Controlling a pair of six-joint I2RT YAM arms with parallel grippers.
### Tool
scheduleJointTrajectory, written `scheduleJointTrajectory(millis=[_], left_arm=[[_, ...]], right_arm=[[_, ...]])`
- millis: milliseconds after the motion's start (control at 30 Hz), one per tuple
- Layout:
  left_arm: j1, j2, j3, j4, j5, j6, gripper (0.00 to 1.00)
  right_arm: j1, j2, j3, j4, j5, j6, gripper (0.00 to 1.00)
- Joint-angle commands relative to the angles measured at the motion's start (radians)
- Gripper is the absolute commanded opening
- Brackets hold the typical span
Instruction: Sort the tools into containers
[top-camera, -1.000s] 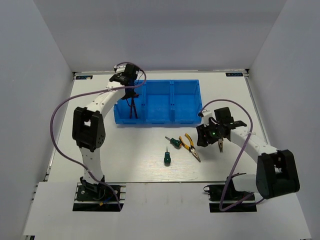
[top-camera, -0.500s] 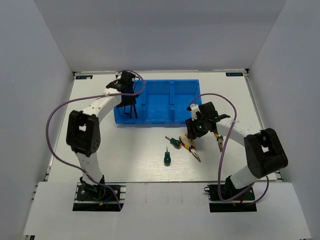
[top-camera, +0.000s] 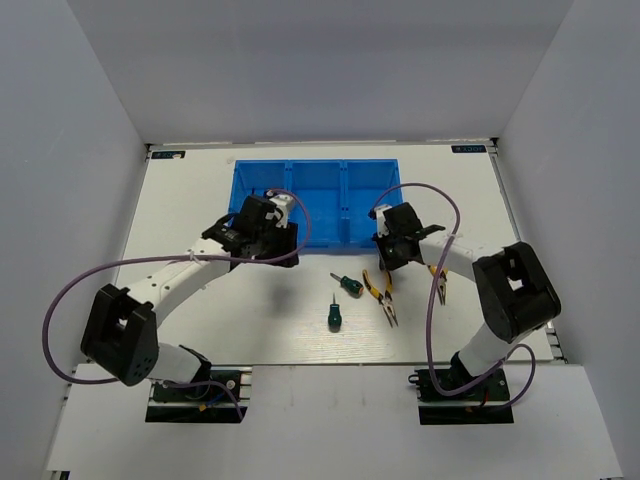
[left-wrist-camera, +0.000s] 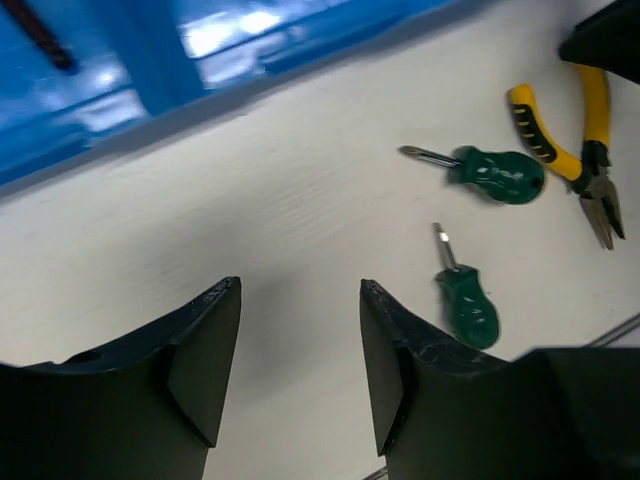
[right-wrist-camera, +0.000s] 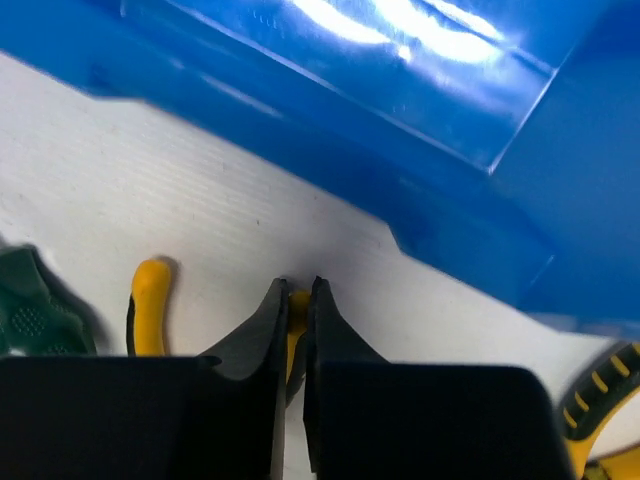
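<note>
The blue bin stands at the back of the table, and a thin dark hex key shows inside it. Two green-handled screwdrivers lie on the table in front. My left gripper hangs open over bare table just in front of the bin, left of the screwdrivers. Yellow-handled pliers lie right of the screwdrivers. My right gripper is shut on one yellow handle of these pliers; the other handle lies free to its left.
A second pair of pliers lies further right, under the right arm. The bin's front wall rises just beyond the right gripper. White walls enclose the table on three sides.
My left arm has drawn back out of the bin's left compartment to the table in front, jaws open. My right gripper moved left to the middle pliers and shut on a handle.
</note>
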Motion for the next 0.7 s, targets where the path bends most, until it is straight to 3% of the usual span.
scheduleJointTrajectory(millis=[0,400,667], left_arm=[[-0.056,0.006,-0.006,0.110,0.094,-0.041,0.61],[-0.189,0.149,0.014,0.227,0.019,-0.186,0.61],[-0.209,-0.006,-0.055,0.227,-0.059,-0.228,0.61]], right_arm=[[-0.005,-0.038,-0.016,-0.116,0.010,0.008,0.00],[-0.003,-0.172,0.270,-0.302,-0.236,-0.055,0.00],[-0.006,-0.076,0.589,-0.297,-0.169,-0.050,0.00]])
